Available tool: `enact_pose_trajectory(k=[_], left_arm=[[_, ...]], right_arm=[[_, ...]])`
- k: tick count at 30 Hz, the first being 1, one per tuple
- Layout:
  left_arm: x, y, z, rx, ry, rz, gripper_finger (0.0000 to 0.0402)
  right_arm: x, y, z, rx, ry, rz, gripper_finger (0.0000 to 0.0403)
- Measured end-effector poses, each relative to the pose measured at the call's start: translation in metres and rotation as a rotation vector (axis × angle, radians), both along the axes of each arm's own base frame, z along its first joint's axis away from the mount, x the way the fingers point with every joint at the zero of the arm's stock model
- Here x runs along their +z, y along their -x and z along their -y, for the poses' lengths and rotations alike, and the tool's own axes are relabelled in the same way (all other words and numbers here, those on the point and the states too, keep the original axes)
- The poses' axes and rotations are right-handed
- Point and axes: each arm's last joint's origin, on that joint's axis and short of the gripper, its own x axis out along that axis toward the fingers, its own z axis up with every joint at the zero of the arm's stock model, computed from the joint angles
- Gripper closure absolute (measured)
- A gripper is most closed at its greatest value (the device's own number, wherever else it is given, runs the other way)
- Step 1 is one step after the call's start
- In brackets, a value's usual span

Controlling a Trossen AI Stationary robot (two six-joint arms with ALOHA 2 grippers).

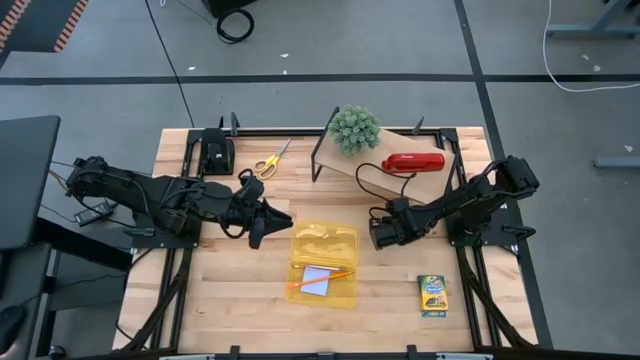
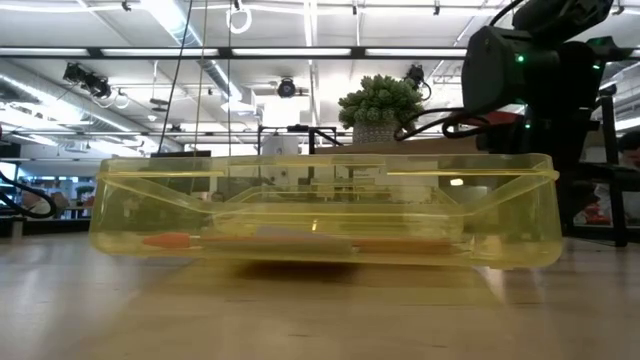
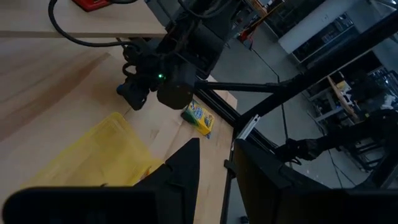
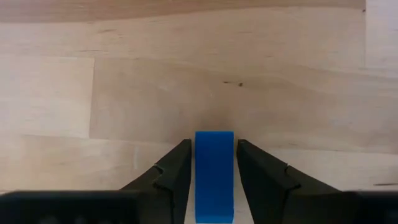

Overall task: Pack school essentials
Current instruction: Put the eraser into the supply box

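Observation:
An open yellow see-through case (image 1: 324, 265) lies flat mid-table, with a pale blue notepad (image 1: 318, 277) and an orange pencil (image 1: 322, 282) inside. My right gripper (image 1: 378, 232) hangs just right of the case, pointing steeply down, closing on a small blue eraser (image 4: 214, 174). My left gripper (image 1: 262, 222) hovers raised at the case's left side, open by a narrow gap (image 3: 216, 149), with nothing between its fingers. The crayon box (image 1: 433, 295) lies flat near the right front. Yellow-handled scissors (image 1: 268, 160) lie at the back, left of centre. My right gripper has the eraser's two long sides (image 4: 200, 162) between its two fingers, not yet pinched. The fingers slant steeply down from above and lie along the eraser, whose far end (image 4: 214, 135) sticks out past the fingertips. Whether the eraser rests on the table, I cannot tell.
A wooden shelf (image 1: 345, 165) at the back holds a green potted plant (image 1: 355, 130) and a red stapler (image 1: 412, 163). Bare tabletop (image 1: 230, 300) lies in front of the case on both sides.

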Motion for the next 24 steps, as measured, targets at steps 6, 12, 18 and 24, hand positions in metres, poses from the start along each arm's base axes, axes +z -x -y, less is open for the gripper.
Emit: enact_pose_trajectory(k=[6, 12, 18, 24], left_arm=[[0.0, 0.0, 0.0, -0.007, -0.025, 0.0, 0.0294], [0.0, 0.0, 0.0, -0.008, -0.027, -0.001, 0.0294], [0.0, 0.0, 0.0, -0.007, -0.027, -0.001, 0.0294], [0.0, 0.0, 0.0, -0.006, -0.027, -0.001, 0.0294]], right_arm=[[0.004, -0.004, -0.001, 0.0, -0.02, 0.006, 0.0293], [0.007, -0.007, -0.003, 0.009, -0.035, 0.0, 0.0322], [0.013, -0.014, -0.012, 0.05, -0.111, 0.015, 0.0327], [0.027, -0.024, -0.029, 0.106, -0.138, 0.07, 0.0328]])
